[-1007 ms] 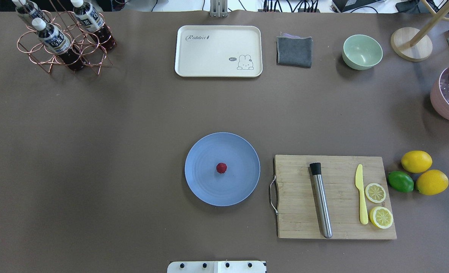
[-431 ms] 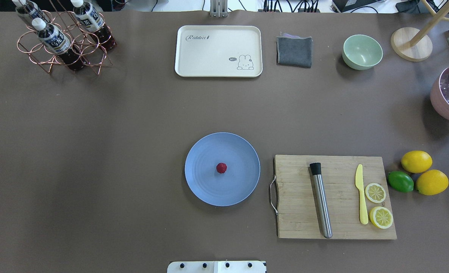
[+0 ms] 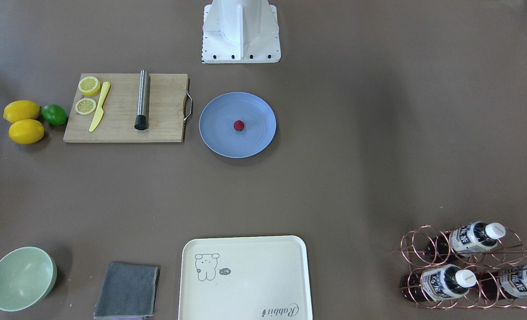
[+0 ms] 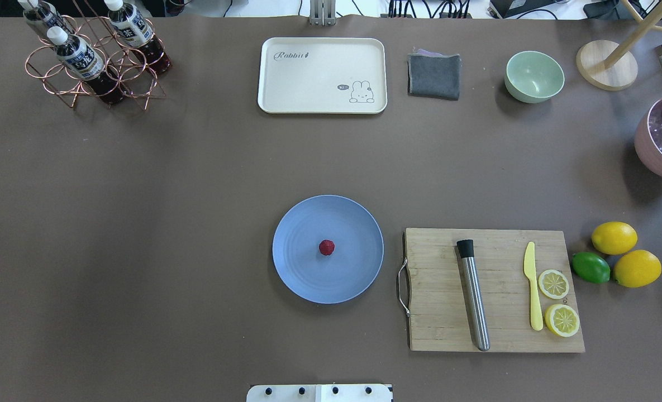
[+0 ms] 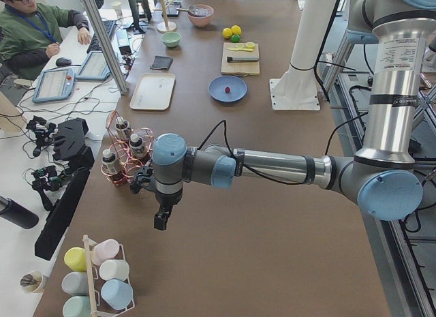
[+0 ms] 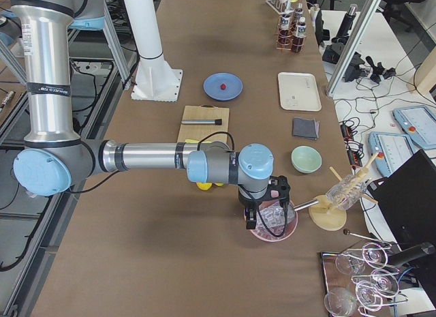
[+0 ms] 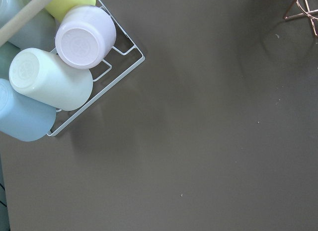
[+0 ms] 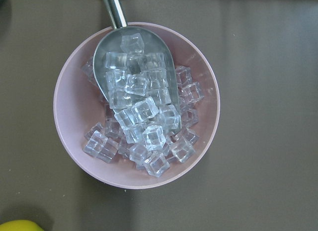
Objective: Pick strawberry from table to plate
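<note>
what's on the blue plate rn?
Only the strawberry, sitting near the middle of the plate. The rest of the plate's surface is bare. The small patch under the berry is covered, so it can't be checked.

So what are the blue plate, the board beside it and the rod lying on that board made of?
The round light-blue plate looks like matte plastic: flat colour, no glare. The rectangular cutting board seems bamboo or wood, showing grain strips. The cylindrical rod looks brushed steel, shiny grey, with a black tip.
</note>
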### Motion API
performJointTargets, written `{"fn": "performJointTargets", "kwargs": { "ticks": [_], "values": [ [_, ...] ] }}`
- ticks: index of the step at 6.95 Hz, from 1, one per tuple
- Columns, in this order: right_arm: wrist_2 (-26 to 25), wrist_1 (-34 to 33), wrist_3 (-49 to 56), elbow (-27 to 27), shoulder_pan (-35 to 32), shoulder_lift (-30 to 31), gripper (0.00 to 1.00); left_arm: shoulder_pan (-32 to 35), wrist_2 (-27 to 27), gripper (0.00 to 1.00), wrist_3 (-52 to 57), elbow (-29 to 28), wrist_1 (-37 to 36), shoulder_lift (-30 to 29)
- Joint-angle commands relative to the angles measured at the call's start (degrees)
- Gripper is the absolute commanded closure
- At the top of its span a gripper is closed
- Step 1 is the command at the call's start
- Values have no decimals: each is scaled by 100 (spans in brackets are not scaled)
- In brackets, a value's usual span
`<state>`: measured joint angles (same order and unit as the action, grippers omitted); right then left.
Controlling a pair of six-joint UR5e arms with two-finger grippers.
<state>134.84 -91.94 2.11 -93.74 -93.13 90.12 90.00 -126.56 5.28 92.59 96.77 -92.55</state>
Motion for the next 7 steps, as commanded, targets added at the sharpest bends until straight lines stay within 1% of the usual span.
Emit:
{"fn": "performJointTargets", "kwargs": {
  "ticks": [1,2,3,4,7],
  "values": [
    [24,0,-26,5,-12,-3,0,0,-9,2,-9,5,0,-9],
    [25,0,-18,-13,-12,-47,0,0,-26,2,-9,14,0,-9],
    [25,0,-35,-13,-12,-56,0,0,-331,2,-18,-4,0,-9],
    [25,0,-53,-4,-12,-65,0,0,-447,2,-18,-13,0,-9],
    [42,0,-9,-4,-12,-117,0,-9,-448,2,-27,-30,9,-9]
  ]
}}
